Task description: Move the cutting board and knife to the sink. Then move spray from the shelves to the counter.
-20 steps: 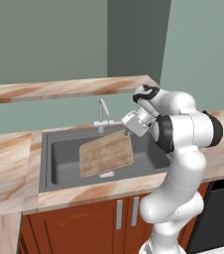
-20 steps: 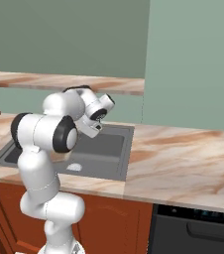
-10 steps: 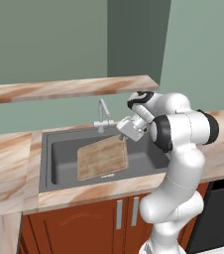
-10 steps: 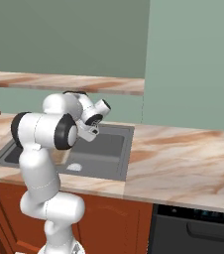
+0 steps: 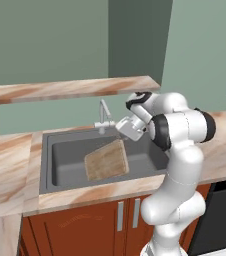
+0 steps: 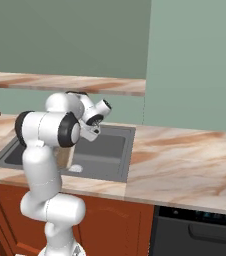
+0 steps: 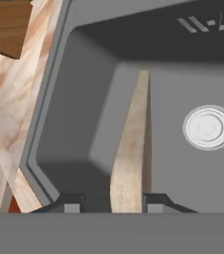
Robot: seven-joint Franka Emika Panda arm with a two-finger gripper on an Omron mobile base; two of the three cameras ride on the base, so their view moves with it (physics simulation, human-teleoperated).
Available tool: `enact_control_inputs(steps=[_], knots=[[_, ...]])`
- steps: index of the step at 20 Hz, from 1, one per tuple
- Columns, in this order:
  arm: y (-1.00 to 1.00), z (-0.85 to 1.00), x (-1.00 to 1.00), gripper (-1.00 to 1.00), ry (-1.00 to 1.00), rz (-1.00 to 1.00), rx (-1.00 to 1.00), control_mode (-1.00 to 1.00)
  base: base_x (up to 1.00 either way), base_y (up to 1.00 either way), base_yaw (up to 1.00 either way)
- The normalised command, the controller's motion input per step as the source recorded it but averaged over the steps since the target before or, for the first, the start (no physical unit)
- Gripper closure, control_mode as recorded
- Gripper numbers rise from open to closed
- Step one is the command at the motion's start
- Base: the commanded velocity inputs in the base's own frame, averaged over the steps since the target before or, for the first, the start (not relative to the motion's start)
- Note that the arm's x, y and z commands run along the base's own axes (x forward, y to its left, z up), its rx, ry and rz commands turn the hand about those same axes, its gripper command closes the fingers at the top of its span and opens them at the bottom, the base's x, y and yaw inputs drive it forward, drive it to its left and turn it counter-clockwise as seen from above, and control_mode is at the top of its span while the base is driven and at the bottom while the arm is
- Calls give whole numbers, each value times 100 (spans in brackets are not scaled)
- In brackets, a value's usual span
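Gripper (image 7: 110, 202) sits over the sink (image 5: 60, 165) with its fingertips (image 7: 72, 204) apart on either side of the cutting board (image 7: 131, 149); they look just off the edge, though I can't tell if either pad touches. From my hand view the board stands on edge, its long axis running straight away from the gripper into the basin beside the drain (image 7: 207, 127); from the left base view it lies tilted inside the sink, down and left of my gripper. I'd judge the board delivered, so the next move is to back out along that axis.

Green walls (image 5: 45, 45) rise above reddish-brown cabinet doors (image 5: 85, 225).
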Motion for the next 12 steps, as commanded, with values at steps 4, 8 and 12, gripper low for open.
enact_control_inputs(steps=[4, 8, 12], knots=[[0, 0, 23, -100, 0, 0, 0, -100, 0, 0, 0], [-3, 1, 20, -100, -3, 0, -1, -100, 0, 0, 0], [-14, 8, 5, -100, -15, 0, -8, -100, 0, 0, 0]])
